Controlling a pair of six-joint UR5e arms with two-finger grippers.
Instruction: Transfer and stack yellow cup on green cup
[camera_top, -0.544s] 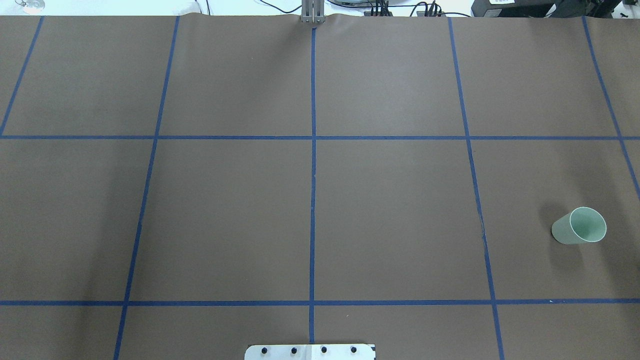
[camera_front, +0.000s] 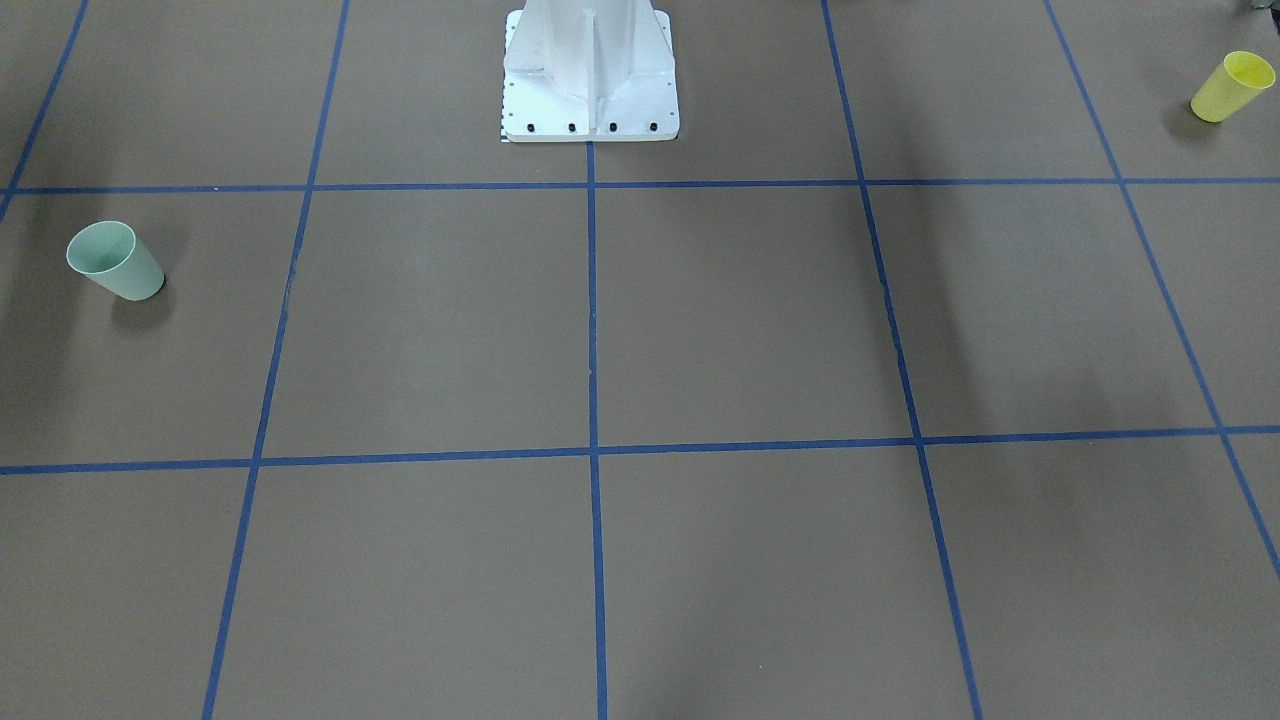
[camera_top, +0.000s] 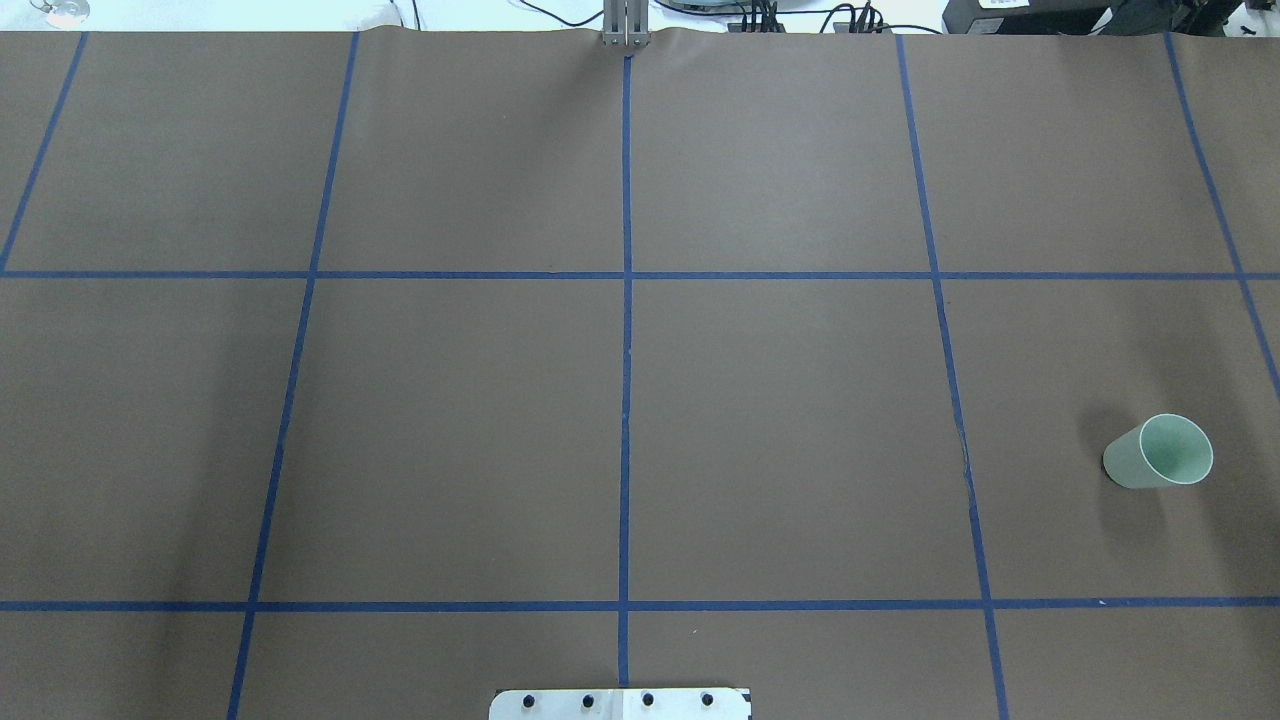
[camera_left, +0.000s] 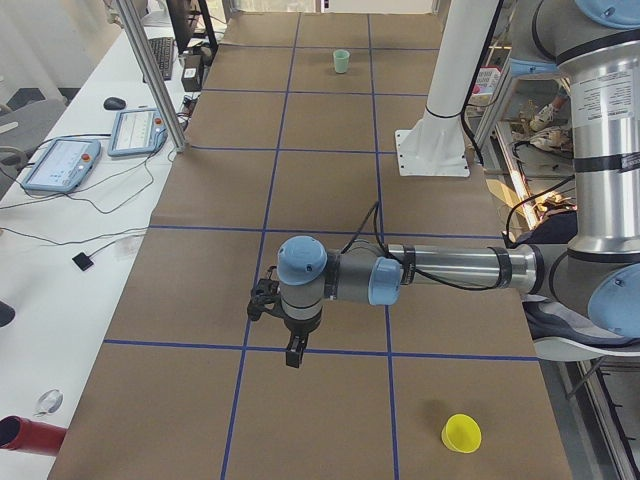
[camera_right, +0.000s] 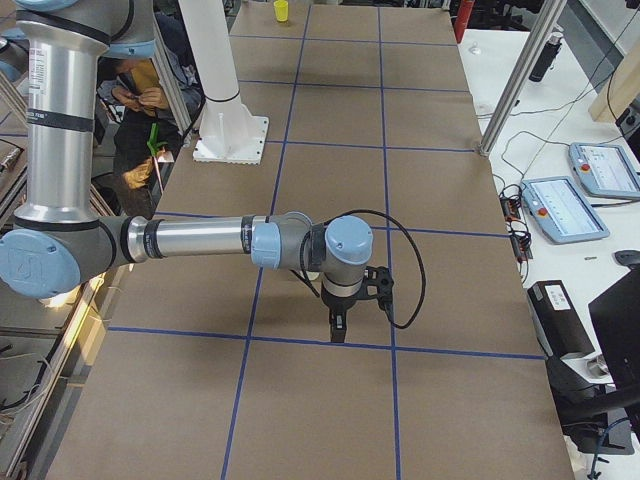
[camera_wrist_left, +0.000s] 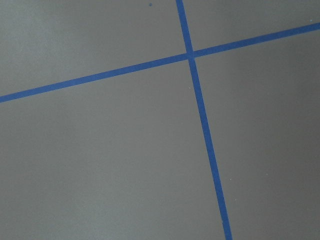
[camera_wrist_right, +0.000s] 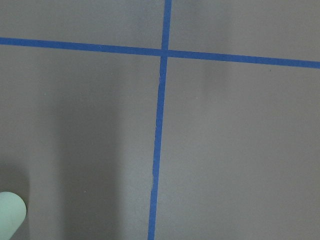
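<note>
No shift since half a second back: green cup (camera_top: 1158, 452) upright at far right end. Well apart, at left end, yellow cup (camera_left: 461, 433), mouth up, outward and robot-side of left gripper (camera_left: 293, 355), far from right gripper (camera_right: 338, 328). Left arm's job, likely. Cannot tell either gripper's clench from side views.

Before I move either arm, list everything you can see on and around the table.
yellow cup: 1, bright yellow, upright at the table's end on the robot's left.
green cup: 1, pale green, upright towards the table's end on the robot's right.
table: 1, brown cover with a blue tape grid.
control tablets: 2, grey with blue screens, on the white side bench.
pedestal: 1, white, at the robot's edge of the table.
left tool: 1, black, above the table, no cup in it; open or shut unclear.
right tool: 1, black, above the table, no cup in it; open or shut unclear.
</note>
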